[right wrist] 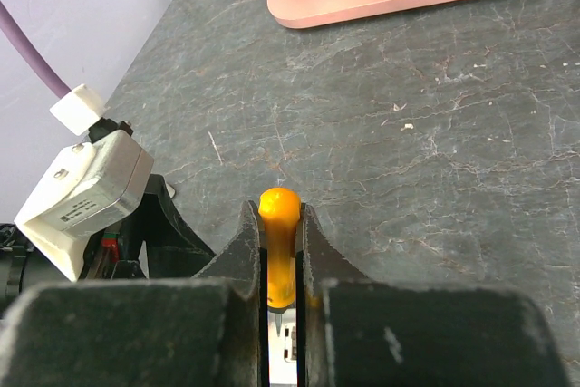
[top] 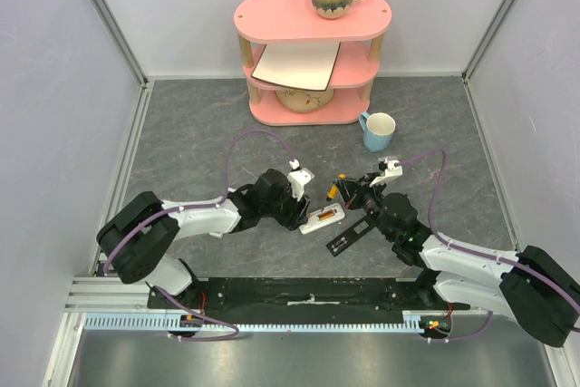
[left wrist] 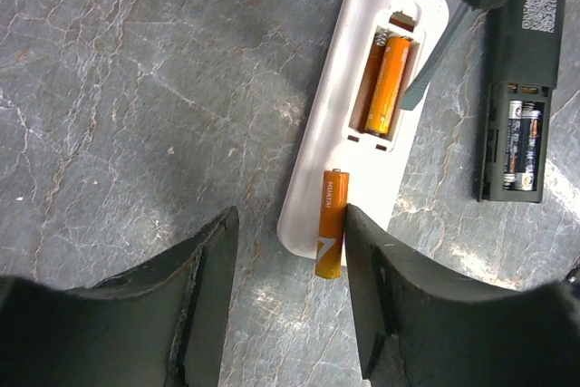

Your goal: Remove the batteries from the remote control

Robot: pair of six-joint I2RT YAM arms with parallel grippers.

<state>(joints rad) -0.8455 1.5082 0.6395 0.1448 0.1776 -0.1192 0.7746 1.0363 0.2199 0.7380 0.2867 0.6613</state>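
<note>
Over the counter [top: 199, 133], the left arm [top: 204, 219] and right arm [top: 458, 256] stretch low from the lower corners to centre frame. The left pincer [left wrist: 290, 219] hangs released over the white remote [left wrist: 317, 160]; the right pincer [right wrist: 279, 215] grasps the screwdriver [right wrist: 279, 265]. One orange battery [left wrist: 388, 83] sits in its bay, a loose battery [left wrist: 331, 224] on its lower end.

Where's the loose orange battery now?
Left wrist view: the loose orange battery lies on the white remote at its near end, sticking past its edge, below the compartment holding a second orange battery, between the open fingers of the left gripper.
</note>
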